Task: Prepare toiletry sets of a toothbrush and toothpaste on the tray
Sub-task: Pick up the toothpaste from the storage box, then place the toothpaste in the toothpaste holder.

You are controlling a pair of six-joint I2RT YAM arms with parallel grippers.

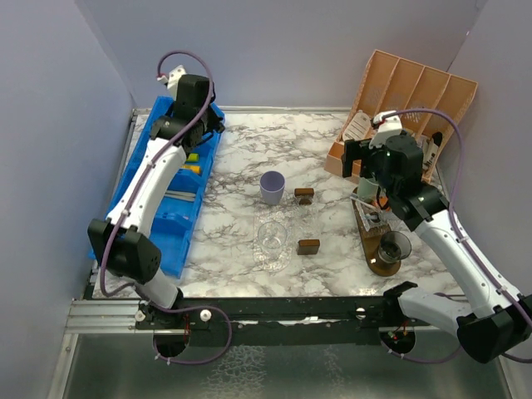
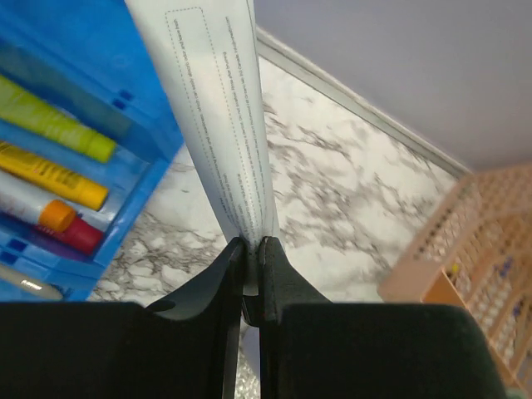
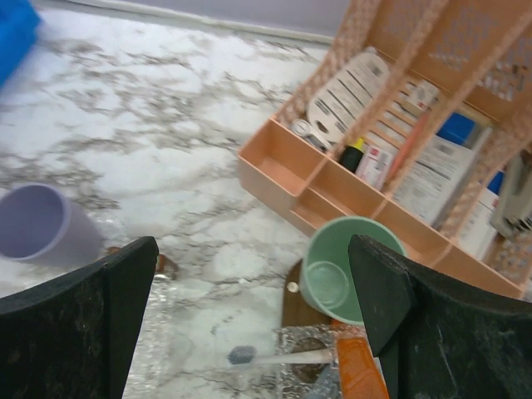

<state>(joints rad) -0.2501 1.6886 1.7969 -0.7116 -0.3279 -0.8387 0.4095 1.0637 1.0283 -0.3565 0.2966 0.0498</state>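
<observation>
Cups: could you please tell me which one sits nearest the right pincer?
The mint green cup, directly beneath the right pincer; the lilac cup, clear cup and smoky cup stand farther off.

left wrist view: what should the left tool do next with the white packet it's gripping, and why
Probably carry it away from the blue bin toward the lilac cup. The left tool is shut on the white packet right by the bin, and the lilac cup looks empty, so it seems the likeliest place for it.

Four cups: lilac cup (image 1: 272, 187), clear cup (image 1: 271, 238), smoky dark cup (image 1: 394, 248) near right, mint green cup (image 3: 342, 268) farther back. Two brown blocks (image 1: 308, 245) lie mid-table. Four tubes (image 2: 51, 121) show in the blue bin (image 1: 178, 239) at left.
</observation>
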